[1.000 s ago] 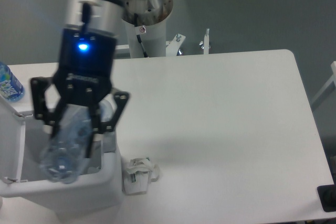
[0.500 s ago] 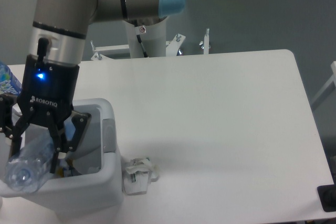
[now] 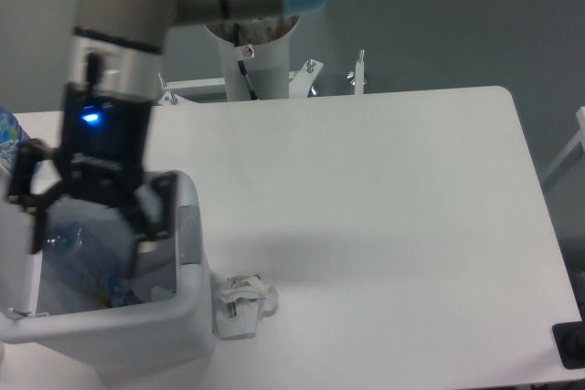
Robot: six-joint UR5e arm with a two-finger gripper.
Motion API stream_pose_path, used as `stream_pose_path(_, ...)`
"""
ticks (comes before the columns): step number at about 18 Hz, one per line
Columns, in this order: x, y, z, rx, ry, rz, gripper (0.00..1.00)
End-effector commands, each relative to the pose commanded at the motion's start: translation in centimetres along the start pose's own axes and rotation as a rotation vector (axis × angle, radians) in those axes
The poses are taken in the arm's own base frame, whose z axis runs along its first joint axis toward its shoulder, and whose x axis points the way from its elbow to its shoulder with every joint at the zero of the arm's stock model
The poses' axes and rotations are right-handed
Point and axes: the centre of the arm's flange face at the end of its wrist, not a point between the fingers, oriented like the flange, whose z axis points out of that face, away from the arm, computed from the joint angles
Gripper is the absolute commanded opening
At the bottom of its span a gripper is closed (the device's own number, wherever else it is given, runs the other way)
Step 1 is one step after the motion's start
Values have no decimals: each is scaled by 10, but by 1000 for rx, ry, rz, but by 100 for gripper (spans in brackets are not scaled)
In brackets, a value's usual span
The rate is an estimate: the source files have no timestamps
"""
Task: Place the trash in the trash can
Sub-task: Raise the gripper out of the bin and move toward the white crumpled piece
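White table (image 3: 384,189); bottle (image 3: 78,258) (blurred) inside bin (image 3: 187,317).

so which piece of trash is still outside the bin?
The small crumpled white scrap, lying on the table beside the white plastic bin. The clear crushed bottle is inside it, under the open hand.

Light is even and cool, fairly bright from overhead, with a bluish cast. The white bench (image 3: 384,207) runs close to overexposed, and a soft, faint shadow lies on it near 7 o'clock of centre. The tool (image 3: 87,230) at 9 o'clock is smeared by motion blur, its fingers ghosted; a small blue lamp on it glows with a halo. The whole picture is soft and slightly grainy, and the floor at 12 o'clock is dim grey.
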Motion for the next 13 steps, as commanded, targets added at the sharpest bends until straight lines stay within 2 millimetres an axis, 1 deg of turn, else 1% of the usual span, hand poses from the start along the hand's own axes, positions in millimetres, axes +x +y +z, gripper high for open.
stream_pose_path(1,-32,21,11,-42,-27,-31,100)
stream_pose_path(2,-57,37,17,-68,-48,-51,100)
stream_pose_path(3,-81,51,21,-94,-65,-39,100)
stream_pose_path(4,-108,70,24,-126,-81,-12,100)
stream_pose_path(5,-129,91,30,-164,-85,31,100)
stream_pose_path(6,-135,114,41,-212,-66,114,100)
stream_pose_path(7,-137,130,48,-250,-54,213,100)
stream_pose_path(9,-144,154,56,-324,-63,347,100)
stream_pose_path(11,-144,178,72,-386,-41,408,100)
stream_pose_path(12,-142,190,86,-421,-19,443,100)
stream_pose_path(13,-131,200,101,-452,2,466,100)
